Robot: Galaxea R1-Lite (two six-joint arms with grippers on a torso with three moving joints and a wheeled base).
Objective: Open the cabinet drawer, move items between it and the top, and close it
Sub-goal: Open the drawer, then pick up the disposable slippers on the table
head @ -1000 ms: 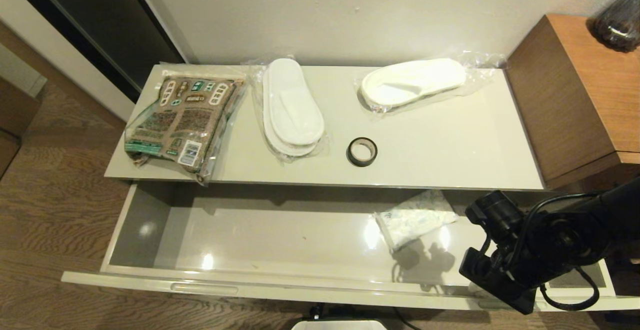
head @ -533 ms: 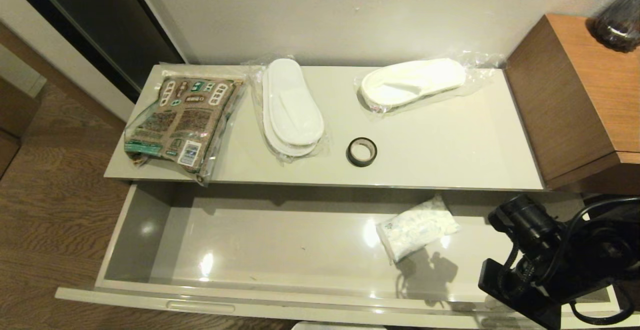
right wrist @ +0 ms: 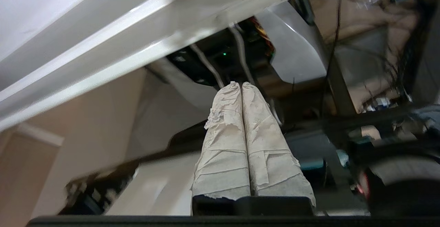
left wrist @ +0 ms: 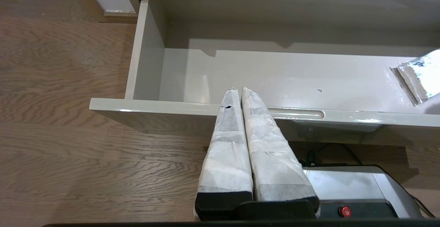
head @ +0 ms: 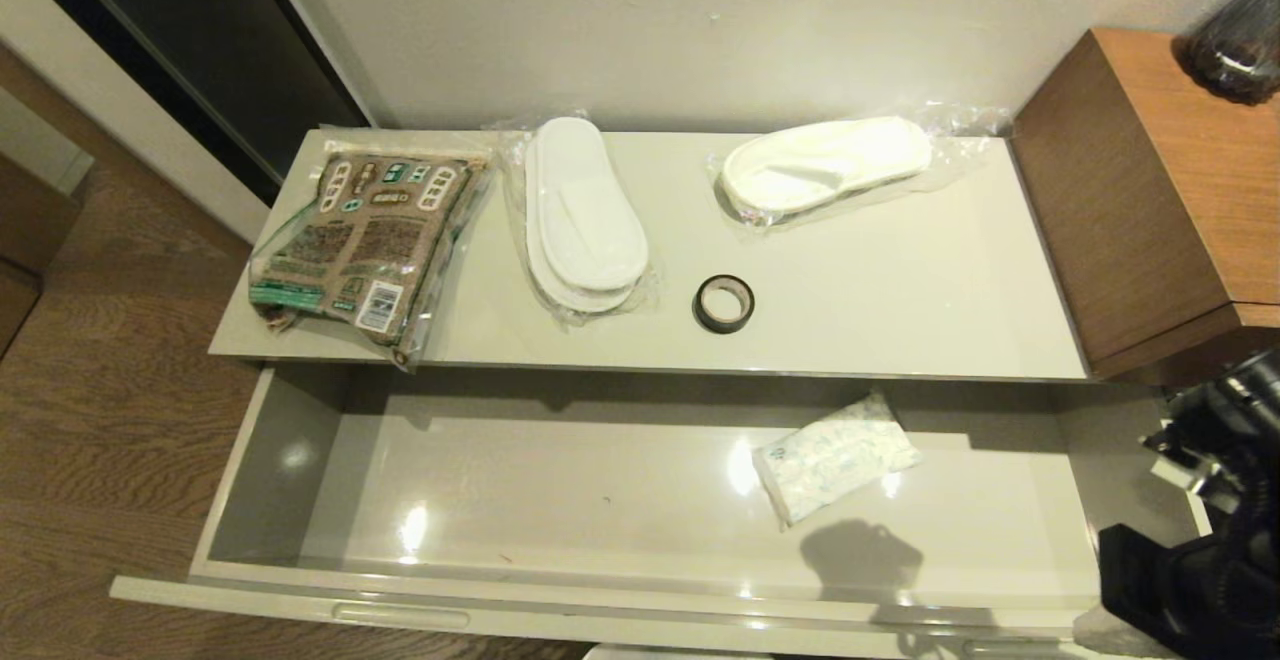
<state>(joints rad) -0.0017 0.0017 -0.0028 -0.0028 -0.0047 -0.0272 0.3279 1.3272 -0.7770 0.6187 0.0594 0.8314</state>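
Note:
The cabinet drawer [head: 560, 490] stands pulled far out, with only a small white crinkled sachet [head: 835, 455] on its floor. On the top [head: 900, 290] lie the brown-and-green packet [head: 360, 240], two wrapped pairs of white slippers [head: 585, 215] [head: 825, 165] and the black tape roll [head: 724, 303]. My right arm [head: 1200, 550] is low at the drawer's right front corner; its gripper [right wrist: 237, 84] is shut and empty, pointing under the drawer front. My left gripper [left wrist: 239, 89] is shut and empty, its tips over the drawer's front rim [left wrist: 154, 105] beside a slot handle [left wrist: 295, 113].
A taller brown wooden unit [head: 1150, 190] adjoins the cabinet on the right, with a dark glass vessel [head: 1235, 40] on it. Wooden floor [head: 100, 390] lies to the left. The robot's base [left wrist: 357, 189] sits below the drawer front.
The drawer slid further out between the earliest frame and the middle one. My right arm then drew away to the right and up, leaving the drawer's right end uncovered.

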